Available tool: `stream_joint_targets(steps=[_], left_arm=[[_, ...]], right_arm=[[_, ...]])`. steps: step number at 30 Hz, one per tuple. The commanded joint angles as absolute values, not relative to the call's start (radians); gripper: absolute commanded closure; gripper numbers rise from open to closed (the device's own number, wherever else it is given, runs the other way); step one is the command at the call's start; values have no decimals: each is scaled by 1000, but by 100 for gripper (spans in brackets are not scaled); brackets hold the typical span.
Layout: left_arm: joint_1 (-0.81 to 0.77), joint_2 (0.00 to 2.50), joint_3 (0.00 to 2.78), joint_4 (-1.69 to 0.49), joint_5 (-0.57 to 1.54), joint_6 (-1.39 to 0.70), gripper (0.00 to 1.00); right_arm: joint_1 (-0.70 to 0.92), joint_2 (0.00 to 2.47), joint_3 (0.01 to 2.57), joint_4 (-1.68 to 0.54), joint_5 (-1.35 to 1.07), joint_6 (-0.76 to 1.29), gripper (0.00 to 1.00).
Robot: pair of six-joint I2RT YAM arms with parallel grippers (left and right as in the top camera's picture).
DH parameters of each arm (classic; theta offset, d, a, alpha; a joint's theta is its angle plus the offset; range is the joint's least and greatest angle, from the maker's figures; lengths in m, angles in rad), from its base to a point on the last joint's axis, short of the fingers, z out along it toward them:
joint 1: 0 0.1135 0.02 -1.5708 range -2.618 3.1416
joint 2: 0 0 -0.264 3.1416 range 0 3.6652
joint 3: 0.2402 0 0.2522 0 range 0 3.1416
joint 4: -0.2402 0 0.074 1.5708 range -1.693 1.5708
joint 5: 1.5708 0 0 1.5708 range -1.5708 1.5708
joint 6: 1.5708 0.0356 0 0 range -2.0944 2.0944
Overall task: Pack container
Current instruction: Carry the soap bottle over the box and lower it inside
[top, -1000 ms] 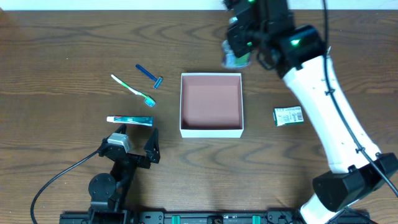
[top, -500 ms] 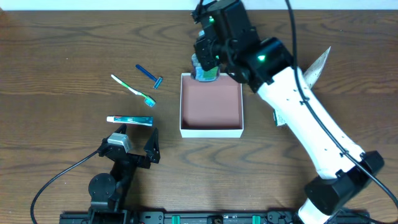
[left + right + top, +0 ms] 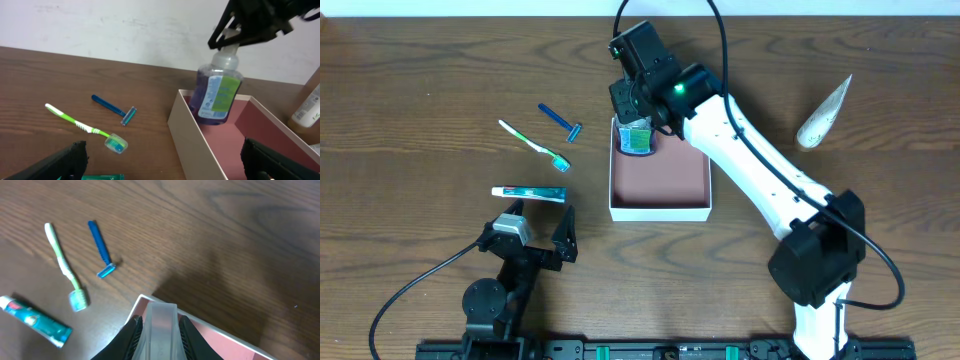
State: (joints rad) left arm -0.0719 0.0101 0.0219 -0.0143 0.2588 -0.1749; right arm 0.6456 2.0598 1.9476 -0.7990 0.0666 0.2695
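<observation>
Square, shallow, white-walled, pink-lined container sits central on the wooden tabletop; probably light, stiff card, grippable by a wall; right jaws pinch a clear purple-liquid bottle by its cap over the far-left corner; left jaws spread, empty.

The right arm stretches from its base at the near right diagonally away and to the left, its white links bent at the elbow and its wrist bent downward. The right end effector points down, its fingers clamped on the cap of a bottle. The left arm sits folded low at the near left. The left end effector faces away from its base, jaws spread wide and empty.
</observation>
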Motion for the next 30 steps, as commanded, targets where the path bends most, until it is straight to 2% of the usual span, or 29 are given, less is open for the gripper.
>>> stream_joint_targets(steps=[1,30], left_arm=[[-66,5,4,-48,269,-161,2],[-66,5,4,-48,269,-161,2]], right_arm=[[654,2048,1979,-772,98,302,94],[656,2148,1975,-682,110,228,97]])
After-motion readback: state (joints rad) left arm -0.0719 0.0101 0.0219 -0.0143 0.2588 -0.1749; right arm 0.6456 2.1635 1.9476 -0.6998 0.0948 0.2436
